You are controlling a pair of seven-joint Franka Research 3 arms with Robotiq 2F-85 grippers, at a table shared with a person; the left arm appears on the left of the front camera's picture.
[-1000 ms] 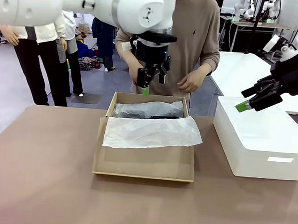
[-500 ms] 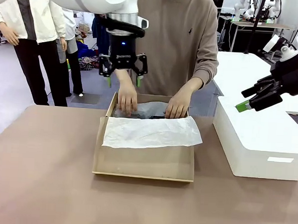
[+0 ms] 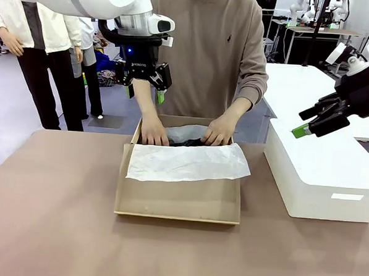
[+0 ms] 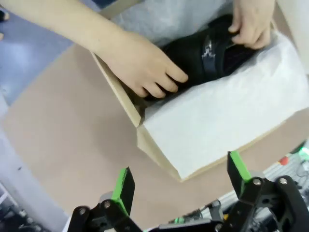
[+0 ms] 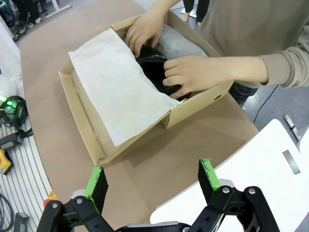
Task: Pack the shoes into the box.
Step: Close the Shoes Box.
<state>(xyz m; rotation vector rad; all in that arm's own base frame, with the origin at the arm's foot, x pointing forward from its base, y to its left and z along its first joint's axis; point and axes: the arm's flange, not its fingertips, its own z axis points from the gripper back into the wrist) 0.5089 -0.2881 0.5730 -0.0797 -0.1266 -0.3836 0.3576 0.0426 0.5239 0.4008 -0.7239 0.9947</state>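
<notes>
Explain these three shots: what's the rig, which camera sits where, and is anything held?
Two white robot arms work at a brown table, facing a person on the far side. The front view looks across the table from between the arms. The other two pictures come from a camera on each arm's wrist, looking past that arm's own green-padded fingers.

On the table sits a shallow tan cardboard shoebox lined with white tissue paper. Beside it is a large smooth white block. The person's hands are settling a glossy black leather shoe with a small metal buckle into the far end of the box.

The left fingers hang open in the air above the box's far left corner. The right fingers hang open over the white block. Neither holds anything.
</notes>
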